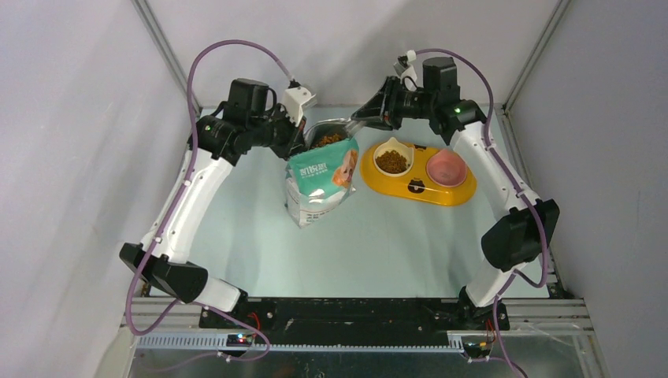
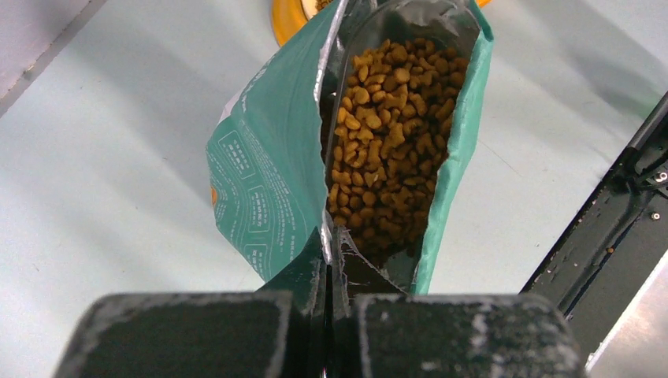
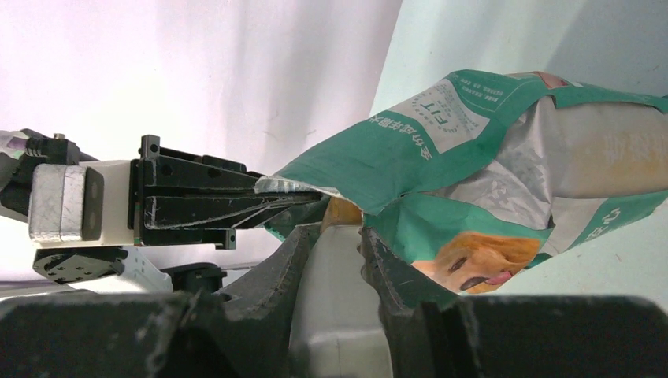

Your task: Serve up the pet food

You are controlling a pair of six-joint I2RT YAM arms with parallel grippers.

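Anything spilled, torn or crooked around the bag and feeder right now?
No spill visible on the table. The bag is crumpled and tilted, hung by its rim from the shut left gripper; the rim looks ragged there. Kibble shows in the bag and one feeder bowl.

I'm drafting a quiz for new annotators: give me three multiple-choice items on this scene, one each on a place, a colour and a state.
1. The yellow feeder lies: A) left of the bag B) right of the bag C) under it.
2. The feeder's empty bowl is: A) pink B) blue C) green.
3. The left gripper is: A) open B) shut on the bag C) shut on the feeder.
Answers: B, top view shows it on the bag's right; A, pink beside the bowl of kibble; B, it pinches the bag's rim.
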